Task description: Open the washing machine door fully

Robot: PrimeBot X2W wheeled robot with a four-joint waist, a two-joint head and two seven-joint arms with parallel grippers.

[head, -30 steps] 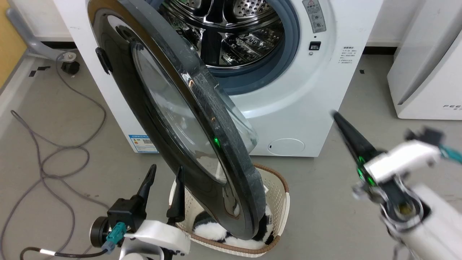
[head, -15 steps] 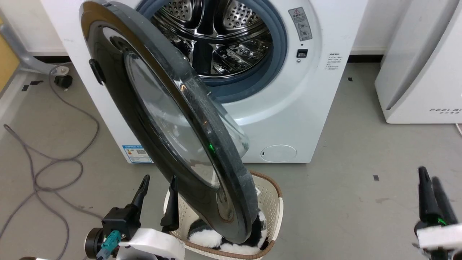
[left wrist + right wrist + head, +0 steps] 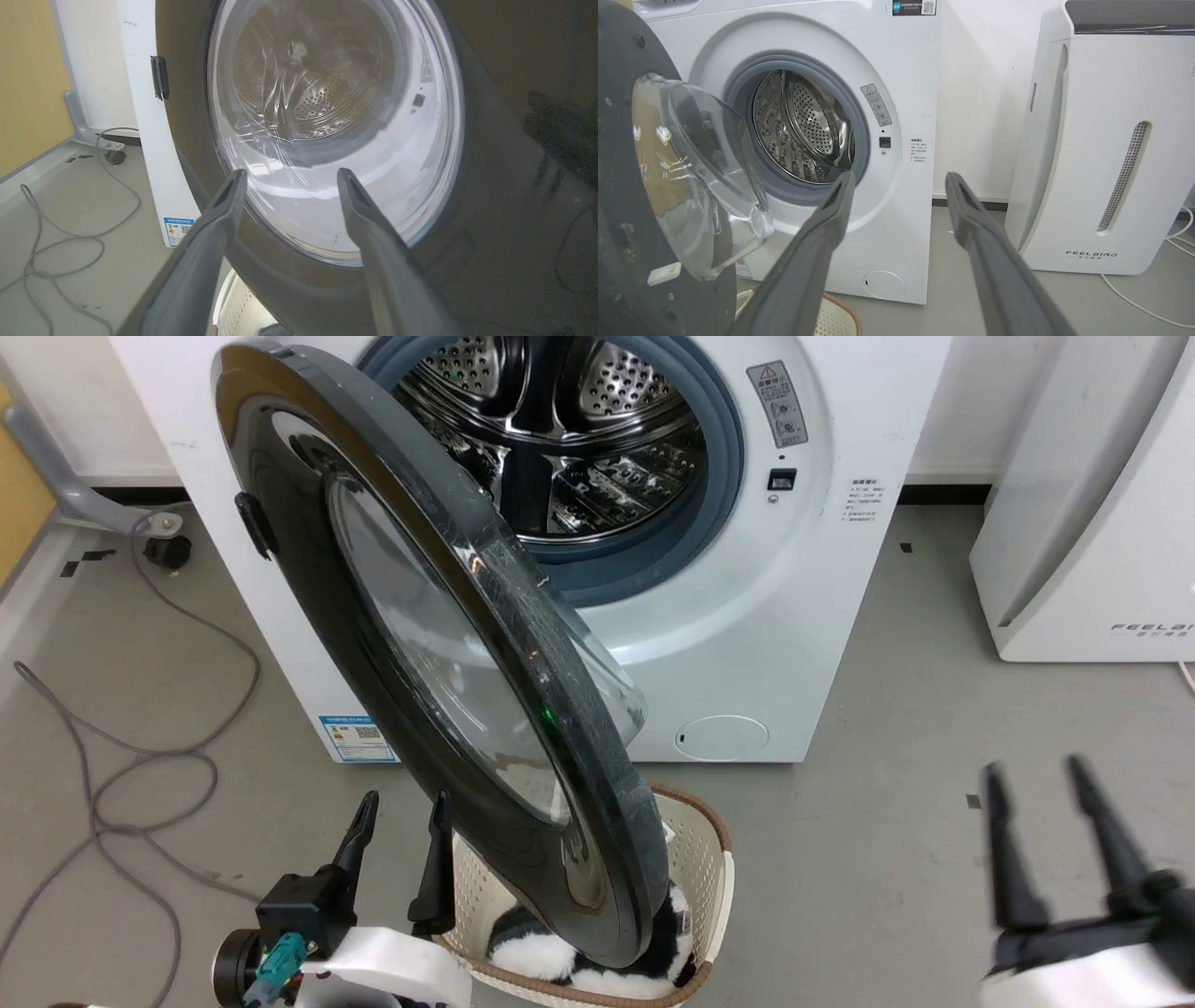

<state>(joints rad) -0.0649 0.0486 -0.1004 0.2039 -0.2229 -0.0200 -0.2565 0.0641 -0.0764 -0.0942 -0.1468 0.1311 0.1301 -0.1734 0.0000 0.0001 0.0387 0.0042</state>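
The washing machine door [image 3: 439,663] stands swung out on its left hinge, hiding much of the laundry basket [image 3: 711,859] in front of the washing machine [image 3: 747,644]. Drum-side label print is unreadable. The white appliance [image 3: 1101,140] at right reads FEELBIRD. The floor [image 3: 887,859] is grey. My left hand [image 3: 404,798] and right hand [image 3: 1034,767] are spread wide and empty.

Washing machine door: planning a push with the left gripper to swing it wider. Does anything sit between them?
Nothing visible does: the open left gripper points straight at the large round glossy black washing machine door.
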